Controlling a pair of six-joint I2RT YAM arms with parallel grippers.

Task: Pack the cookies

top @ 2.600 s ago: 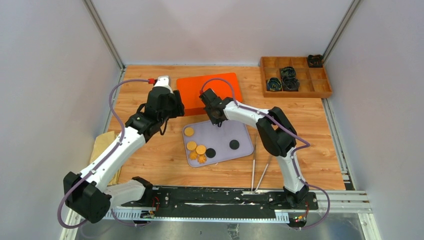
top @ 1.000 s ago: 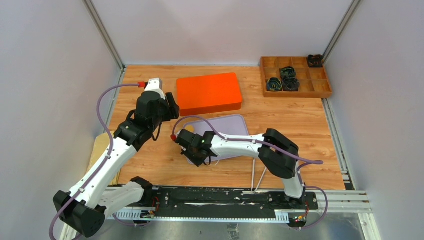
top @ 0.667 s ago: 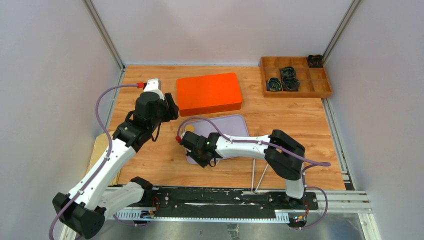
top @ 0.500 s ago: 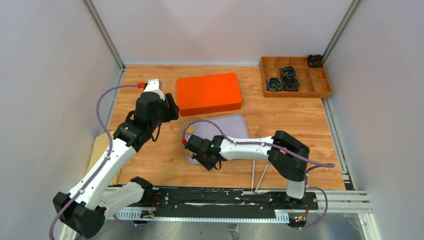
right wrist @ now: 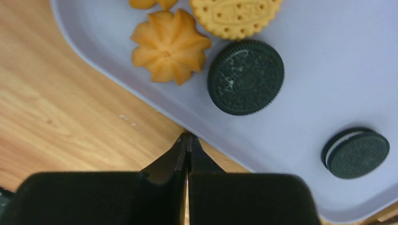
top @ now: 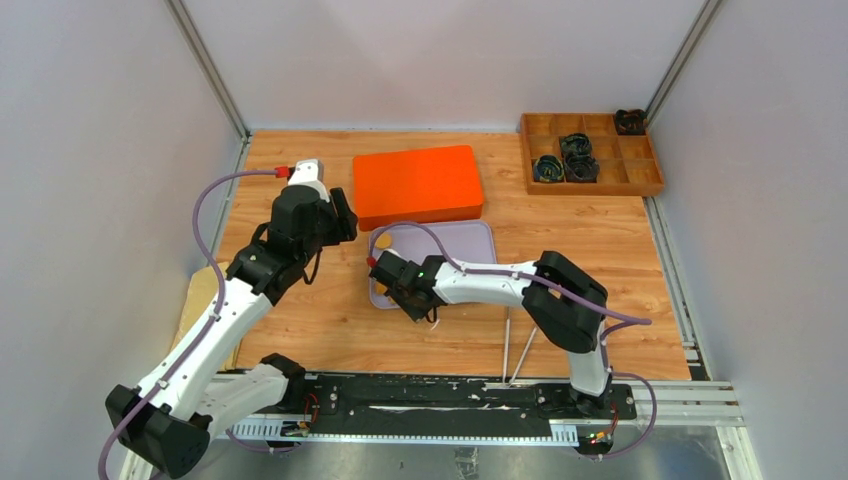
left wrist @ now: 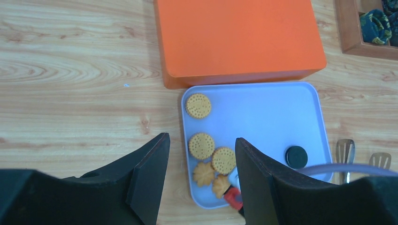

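Observation:
The cookies lie on a lavender tray [left wrist: 319,117]. In the left wrist view there are golden round ones [left wrist: 197,105] [left wrist: 201,146] [left wrist: 223,160], flower-shaped ones [left wrist: 203,173] and a black one [left wrist: 296,157]. My right gripper [right wrist: 187,137] is shut and empty, its tip against the tray's near rim [right wrist: 155,101], just below a flower cookie [right wrist: 170,45] and a black cookie [right wrist: 246,76]. A second black cookie [right wrist: 356,153] lies further right. My left gripper [left wrist: 201,139] hangs open left of the tray, holding nothing. From above, the right arm [top: 424,306] covers most of the cookies.
An orange box [top: 418,187] lies just beyond the tray [top: 470,245]. A wooden compartment tray [top: 590,150] with dark items stands at the far right. Two metal spatulas [top: 508,335] lie right of the right gripper. A brown pad [top: 205,290] sits at the left edge.
The shut right gripper has slid from the tray's near-left corner to the right along its near rim. The tray lies nearer the orange box than in the earliest frame. The left arm holds still.

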